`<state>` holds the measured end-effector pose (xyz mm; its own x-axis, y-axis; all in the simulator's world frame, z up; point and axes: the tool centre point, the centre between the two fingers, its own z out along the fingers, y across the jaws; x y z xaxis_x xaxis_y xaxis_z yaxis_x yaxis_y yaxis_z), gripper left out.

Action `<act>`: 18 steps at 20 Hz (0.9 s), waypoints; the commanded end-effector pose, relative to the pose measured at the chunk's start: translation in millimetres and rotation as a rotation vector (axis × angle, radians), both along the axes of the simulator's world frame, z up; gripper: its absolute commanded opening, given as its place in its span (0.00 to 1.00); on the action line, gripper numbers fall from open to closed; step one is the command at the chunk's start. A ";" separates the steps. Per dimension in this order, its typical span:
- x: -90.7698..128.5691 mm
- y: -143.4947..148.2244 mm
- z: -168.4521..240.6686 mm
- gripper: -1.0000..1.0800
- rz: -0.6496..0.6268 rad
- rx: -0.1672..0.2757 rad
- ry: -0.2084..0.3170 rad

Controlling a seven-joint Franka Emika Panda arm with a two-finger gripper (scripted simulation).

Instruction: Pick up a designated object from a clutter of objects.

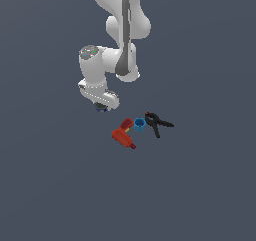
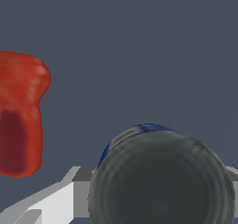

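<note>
The designated object (image 2: 160, 181), a short round can with a dark grey top and a blue side band, fills much of the wrist view. It sits between my gripper's (image 2: 160, 190) light grey fingers (image 2: 69, 195), which press against its two sides. In the exterior view only a sliver of the can (image 1: 102, 109) shows under my gripper (image 1: 102, 106), to the exterior view's left of the clutter of objects. The gripper is shut on the can.
The red drill-shaped tool (image 1: 122, 134) lies nearest the gripper and also shows in the wrist view as a red drill-shaped tool (image 2: 21, 111). A bright blue cup (image 1: 139, 124) and a black clamp (image 1: 157, 123) lie beyond it on the dark floor (image 1: 50, 185).
</note>
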<state>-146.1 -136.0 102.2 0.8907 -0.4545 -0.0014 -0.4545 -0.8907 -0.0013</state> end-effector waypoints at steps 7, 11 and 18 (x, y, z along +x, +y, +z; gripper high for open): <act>1.5 4.8 70.6 0.00 -0.002 -0.005 0.000; 2.4 7.4 103.6 0.00 -0.002 -0.006 0.001; 4.5 12.7 162.8 0.00 -0.002 -0.007 0.001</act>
<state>-141.8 -124.5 251.4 0.8899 -0.4561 0.0008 -0.4561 -0.8899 0.0045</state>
